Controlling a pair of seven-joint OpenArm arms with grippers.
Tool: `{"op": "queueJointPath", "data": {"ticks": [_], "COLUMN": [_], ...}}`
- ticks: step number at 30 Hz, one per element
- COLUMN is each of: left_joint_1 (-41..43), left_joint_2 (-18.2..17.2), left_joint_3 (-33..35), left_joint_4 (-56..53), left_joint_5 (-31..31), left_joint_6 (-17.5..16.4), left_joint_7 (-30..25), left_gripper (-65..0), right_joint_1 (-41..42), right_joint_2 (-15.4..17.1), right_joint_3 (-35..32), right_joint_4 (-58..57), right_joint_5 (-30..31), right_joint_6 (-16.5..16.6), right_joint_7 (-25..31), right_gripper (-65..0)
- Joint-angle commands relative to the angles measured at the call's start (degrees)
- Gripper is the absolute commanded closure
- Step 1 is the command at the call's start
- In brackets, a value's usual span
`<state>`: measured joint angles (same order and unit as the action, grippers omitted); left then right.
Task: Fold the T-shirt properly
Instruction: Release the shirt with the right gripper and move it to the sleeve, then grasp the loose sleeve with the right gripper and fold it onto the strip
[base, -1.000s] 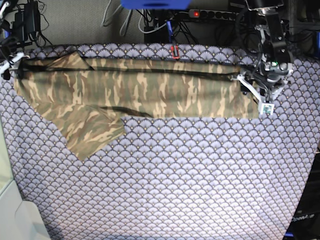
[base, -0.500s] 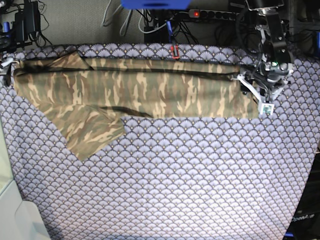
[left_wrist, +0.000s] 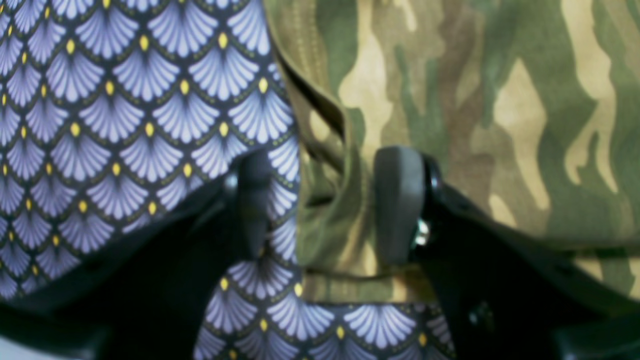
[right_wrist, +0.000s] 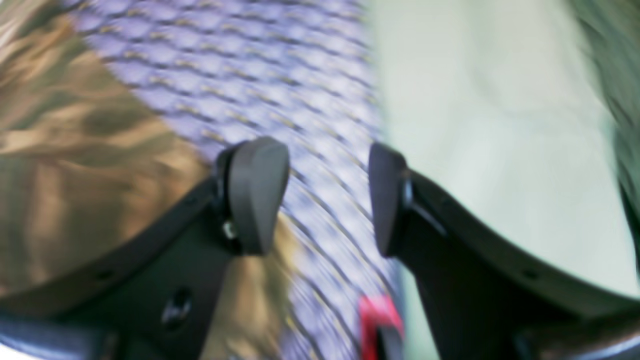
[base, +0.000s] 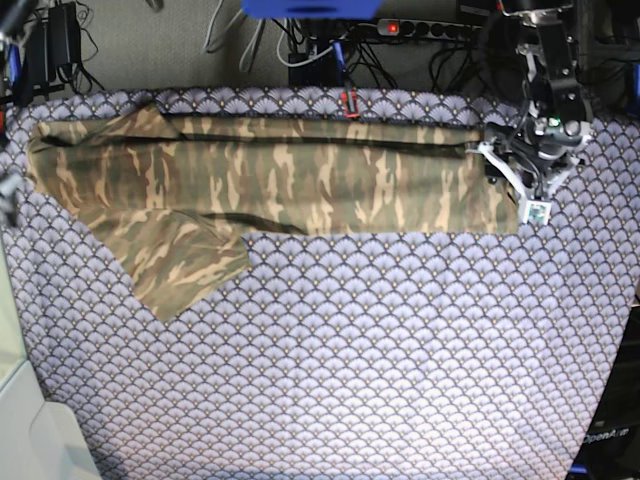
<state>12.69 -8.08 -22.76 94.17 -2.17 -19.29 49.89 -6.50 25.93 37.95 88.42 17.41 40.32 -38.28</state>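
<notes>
The camouflage T-shirt (base: 290, 175) lies as a long folded strip across the far part of the purple scallop table cloth (base: 380, 350), with one sleeve (base: 185, 265) sticking out toward the front left. My left gripper (base: 496, 166) is at the shirt's right end. In the left wrist view it (left_wrist: 325, 205) is open, and its fingers (left_wrist: 400, 205) straddle the shirt's corner edge (left_wrist: 330, 235) without pinching it. My right gripper (right_wrist: 325, 195) is open and empty, blurred, above the cloth's edge beside the shirt (right_wrist: 65, 165). It is almost out of the base view at the left.
A red clip (base: 350, 103) sits at the table's back edge. Cables and a power strip (base: 430, 28) lie behind the table. A white bin (base: 45, 440) stands at the front left corner. The table's left edge drops to a pale floor (right_wrist: 490, 125).
My right gripper has moved away left, almost out of the base view. The shirt's left end still lies flat. My left gripper has shifted slightly back.
</notes>
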Motion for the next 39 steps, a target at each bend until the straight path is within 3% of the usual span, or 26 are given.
{"op": "queueJointPath", "data": {"ticks": [1,8,16,25,30,39], "left_joint_1": [-0.16,-0.07,-0.07,-0.16,-0.51,-0.60], "left_joint_2": [-0.41,-0.23,-0.14,0.65,1.00,1.09], "left_joint_3": [-0.05,0.04,0.04,0.04,0.13,0.30], "left_joint_4": [0.82,0.82,0.82,0.82,0.82,0.82], "left_joint_5": [0.55,0.55,0.55,0.55,0.55,0.55], "left_joint_6": [0.17,0.17,0.17,0.17,0.17,0.17], "left_joint_7": [0.44,0.44,0.44,0.44,0.44,0.44], "left_gripper": [-33.2,-33.2,-33.2,-33.2,-33.2,-33.2], "right_joint_1": [2.77,18.94,28.44,34.77,37.40,37.49], "right_joint_2": [1.98,2.68,1.98,0.31,0.57,-0.39], "right_joint_3": [-2.22,-17.95,-30.35,-32.46,-38.09,-39.14], "right_joint_4": [-0.29,-13.30,-23.24,-36.33,-42.05,-42.49], "right_joint_5": [0.39,0.39,0.39,0.39,0.39,0.39], "right_joint_6": [-0.32,-0.32,-0.32,-0.32,-0.32,-0.32], "right_joint_7": [-0.09,-4.40,-3.96,1.58,5.54,6.15], "right_gripper": [-31.4,-31.3,-31.4,-31.4,-31.4,-31.4]}}
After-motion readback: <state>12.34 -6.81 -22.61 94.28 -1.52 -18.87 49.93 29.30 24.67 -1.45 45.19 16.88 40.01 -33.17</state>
